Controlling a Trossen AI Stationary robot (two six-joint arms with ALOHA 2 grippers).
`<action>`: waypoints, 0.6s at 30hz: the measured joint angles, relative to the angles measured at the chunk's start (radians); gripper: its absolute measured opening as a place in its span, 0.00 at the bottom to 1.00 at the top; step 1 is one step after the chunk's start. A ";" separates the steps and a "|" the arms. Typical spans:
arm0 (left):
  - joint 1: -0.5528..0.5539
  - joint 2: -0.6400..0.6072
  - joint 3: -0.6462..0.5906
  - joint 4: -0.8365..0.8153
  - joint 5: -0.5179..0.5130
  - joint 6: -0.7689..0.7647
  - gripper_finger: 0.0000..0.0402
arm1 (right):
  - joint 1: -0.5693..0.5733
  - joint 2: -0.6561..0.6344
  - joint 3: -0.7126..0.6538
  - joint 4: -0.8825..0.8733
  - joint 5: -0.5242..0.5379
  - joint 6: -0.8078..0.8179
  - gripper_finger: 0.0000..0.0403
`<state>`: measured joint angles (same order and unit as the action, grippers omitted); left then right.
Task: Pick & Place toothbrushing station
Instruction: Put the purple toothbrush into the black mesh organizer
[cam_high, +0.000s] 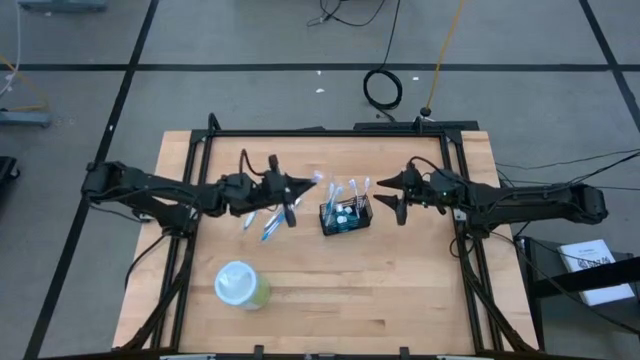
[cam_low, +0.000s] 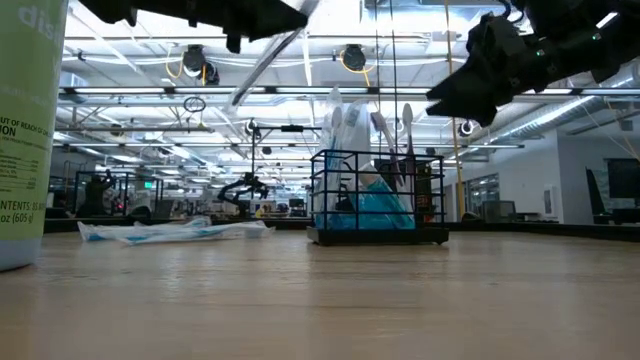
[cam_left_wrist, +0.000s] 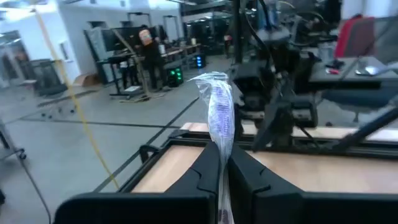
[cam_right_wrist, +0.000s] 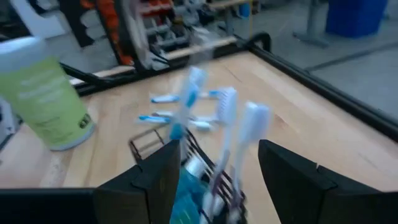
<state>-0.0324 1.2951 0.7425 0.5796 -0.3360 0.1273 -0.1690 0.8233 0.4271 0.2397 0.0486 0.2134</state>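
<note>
The black wire-mesh caddy (cam_high: 345, 216) stands on the wooden table, with several toothbrushes upright in it; it also shows in the low view (cam_low: 378, 198). My left gripper (cam_high: 298, 188) is above the table just left of the caddy, shut on a plastic-wrapped toothbrush (cam_left_wrist: 217, 112). My right gripper (cam_high: 393, 196) is open and empty, raised just right of the caddy. In the right wrist view the gripper (cam_right_wrist: 217, 180) has its fingers apart beside the brush heads (cam_right_wrist: 239, 124). Three more wrapped toothbrushes (cam_high: 262, 224) lie flat on the table under the left arm. My left gripper pinches the wrapped toothbrush between its two fingers, partway along its length (cam_left_wrist: 222, 163). The fingers lie across the brush and come level from the table's left. The wrapped end (cam_high: 315, 180) sticks up above the fingertips. The brush is lifted clear of the table.
A round pale-green container with a whitish lid (cam_high: 241, 285) stands near the table's front left. A black frame (cam_high: 330, 132) runs along the far edge and both sides of the table. Bare wood lies in front of the caddy.
</note>
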 joint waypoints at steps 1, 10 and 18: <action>-0.003 0.010 -0.001 0.012 0.006 0.012 0.02 | 0.012 0.007 0.000 0.022 0.000 -0.010 0.52; -0.001 0.170 -0.001 0.331 0.237 0.001 0.02 | 0.108 0.116 0.000 0.263 0.002 -0.098 0.52; 0.000 0.266 0.048 0.360 0.258 -0.024 0.02 | 0.194 0.323 0.002 0.713 0.000 -0.151 0.52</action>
<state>-0.0324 1.5614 0.7904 0.9398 -0.0782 0.1032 0.0250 1.1467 0.4294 0.9530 0.0483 0.0624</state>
